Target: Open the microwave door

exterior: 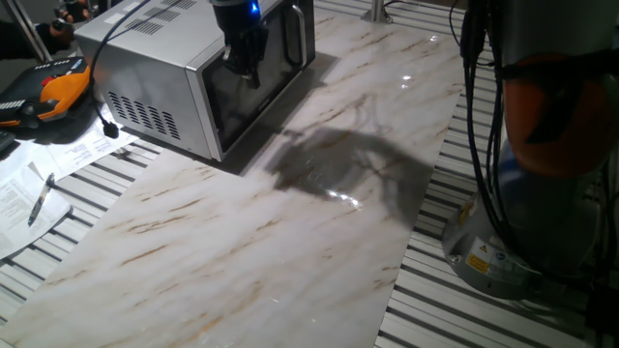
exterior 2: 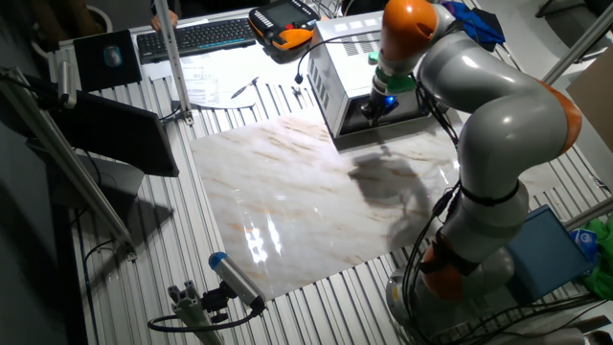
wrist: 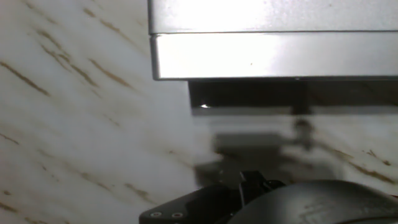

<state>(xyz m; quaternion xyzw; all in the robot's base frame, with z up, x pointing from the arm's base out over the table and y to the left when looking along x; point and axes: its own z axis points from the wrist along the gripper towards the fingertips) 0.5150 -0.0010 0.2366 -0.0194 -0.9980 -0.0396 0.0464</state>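
Observation:
The silver-grey microwave (exterior: 145, 72) stands at the far left of the marble slab, and it also shows in the other fixed view (exterior 2: 335, 57). The microwave door (exterior: 280, 63), with its dark glass, looks closed. Its vertical bar handle (exterior: 302, 34) is at the door's far end. My gripper (exterior: 251, 75) hangs right in front of the door glass, left of the handle, and its fingers look pressed together and empty. In the other fixed view the gripper (exterior 2: 372, 110) is at the microwave's front. The hand view shows a silver edge of the microwave (wrist: 273, 55) above the marble. My gripper's fingertips show there.
The marble slab (exterior: 290, 232) lies on a slatted table. An orange and black pendant (exterior: 44, 92), papers and a pen (exterior: 39, 198) lie left of the microwave. The black cord (exterior: 102, 58) runs over its top. The arm's base (exterior: 503, 242) is at the right. A keyboard (exterior 2: 201, 34) sits at the back.

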